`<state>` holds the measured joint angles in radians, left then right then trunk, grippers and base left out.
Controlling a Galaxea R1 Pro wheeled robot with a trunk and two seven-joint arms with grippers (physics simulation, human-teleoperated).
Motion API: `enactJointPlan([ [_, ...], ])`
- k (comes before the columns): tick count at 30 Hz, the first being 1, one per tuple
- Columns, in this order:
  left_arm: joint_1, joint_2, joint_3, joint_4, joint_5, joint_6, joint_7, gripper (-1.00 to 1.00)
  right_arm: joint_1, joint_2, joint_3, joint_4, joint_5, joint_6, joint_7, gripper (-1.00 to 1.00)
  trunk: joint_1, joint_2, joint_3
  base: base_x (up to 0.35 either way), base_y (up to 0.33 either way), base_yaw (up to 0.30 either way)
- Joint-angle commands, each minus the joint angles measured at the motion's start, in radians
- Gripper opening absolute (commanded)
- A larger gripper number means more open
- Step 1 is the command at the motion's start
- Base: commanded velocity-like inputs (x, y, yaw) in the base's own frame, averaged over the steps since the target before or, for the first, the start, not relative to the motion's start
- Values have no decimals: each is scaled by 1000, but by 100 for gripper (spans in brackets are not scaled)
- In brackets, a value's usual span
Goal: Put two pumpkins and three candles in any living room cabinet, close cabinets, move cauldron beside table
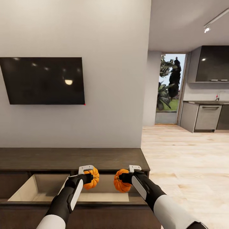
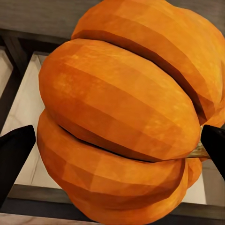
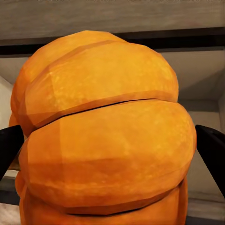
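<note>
Left pumpkin point(image 2: 122, 117) & right pumpkin point(image 3: 103, 136) sit clamped btwn each gripper's jaws, above open drawer point(image 1: 41, 187). Prob light, stiff, ribbed sides grip fine.

A home: wall television point(image 1: 43, 80), kitchen units point(image 1: 206, 116) beyond.

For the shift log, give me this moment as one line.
left gripper: shut on left pumpkin | right gripper: shut on right pumpkin | both above open cabinet drawer | release pending
</note>
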<state>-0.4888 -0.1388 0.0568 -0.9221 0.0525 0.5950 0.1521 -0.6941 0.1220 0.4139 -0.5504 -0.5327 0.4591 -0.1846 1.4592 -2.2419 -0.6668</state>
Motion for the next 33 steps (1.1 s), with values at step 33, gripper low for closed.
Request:
enactJointPlan([
  [33, -1, 1, 2, -1, 6, 5, 4, -100, -1, -1, 6, -2, -10, 3, -11, -100, 0, -1, -1, 93, 6, 0],
])
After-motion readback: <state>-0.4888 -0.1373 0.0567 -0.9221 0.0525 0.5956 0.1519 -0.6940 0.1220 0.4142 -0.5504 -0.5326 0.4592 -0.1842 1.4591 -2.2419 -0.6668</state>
